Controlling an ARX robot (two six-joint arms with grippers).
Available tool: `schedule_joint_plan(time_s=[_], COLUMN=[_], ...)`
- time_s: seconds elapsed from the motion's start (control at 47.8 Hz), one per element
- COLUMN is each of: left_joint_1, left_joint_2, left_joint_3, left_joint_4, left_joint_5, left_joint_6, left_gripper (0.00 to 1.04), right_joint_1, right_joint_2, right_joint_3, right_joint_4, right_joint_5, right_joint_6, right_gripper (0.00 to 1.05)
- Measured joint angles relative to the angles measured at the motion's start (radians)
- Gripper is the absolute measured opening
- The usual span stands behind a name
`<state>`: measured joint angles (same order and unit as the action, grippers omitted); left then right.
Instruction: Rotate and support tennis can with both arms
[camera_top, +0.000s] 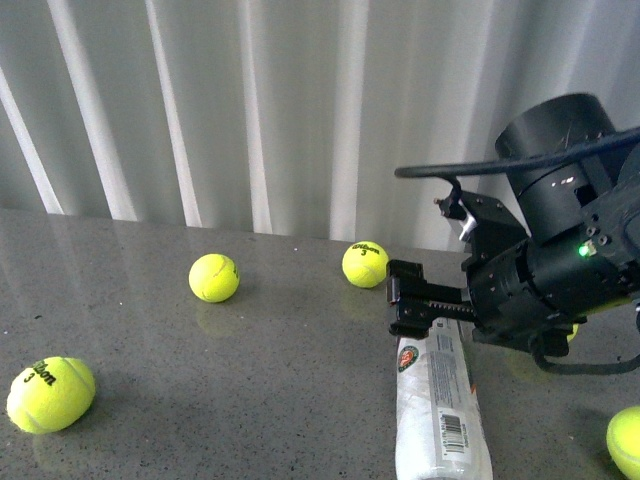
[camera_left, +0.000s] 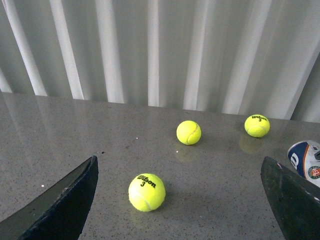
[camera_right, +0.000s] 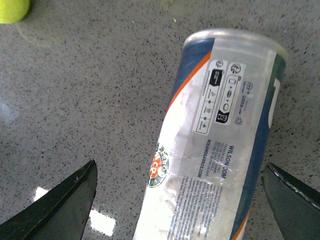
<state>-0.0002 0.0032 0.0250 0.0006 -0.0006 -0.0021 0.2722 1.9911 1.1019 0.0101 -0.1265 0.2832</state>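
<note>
The tennis can (camera_top: 438, 410) lies on its side on the grey table, its white-and-blue label, round emblem and barcode facing up. My right gripper (camera_top: 408, 298) hangs over the can's far end, open. In the right wrist view the can (camera_right: 220, 150) lies between the two open fingers (camera_right: 65, 205), with a gap on each side. My left gripper (camera_left: 182, 200) is open over bare table and holds nothing. The blue-and-white end of the can (camera_left: 307, 161) shows at the edge of the left wrist view, beside one finger (camera_left: 295, 197).
Yellow-green tennis balls lie about the table: one at the front left (camera_top: 50, 394), one at mid left (camera_top: 214, 277), one behind the can (camera_top: 365, 264), one at the right edge (camera_top: 626, 440). A white corrugated wall (camera_top: 250, 110) stands behind the table.
</note>
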Motion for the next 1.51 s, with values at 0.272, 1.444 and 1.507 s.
schedule_joint_plan(time_s=[0.272,1.444,1.507], left_joint_1=[0.0,0.0,0.0], left_joint_2=[0.0,0.0,0.0], left_joint_3=[0.0,0.0,0.0], left_joint_4=[0.0,0.0,0.0], left_joint_5=[0.0,0.0,0.0], left_joint_6=[0.0,0.0,0.0], left_gripper=[0.98,0.98,0.98], right_joint_1=[-0.01,-0.005,-0.002], right_joint_2=[0.127,0.129,0.111], right_joint_3=[0.0,0.008,-0.002], right_joint_4=[0.045,0.093,0.09], right_joint_5=[-0.008,0.059,0.067], right_joint_6=[0.036,-0.07,-0.097], right_gripper=[0.98,0.18,0.16])
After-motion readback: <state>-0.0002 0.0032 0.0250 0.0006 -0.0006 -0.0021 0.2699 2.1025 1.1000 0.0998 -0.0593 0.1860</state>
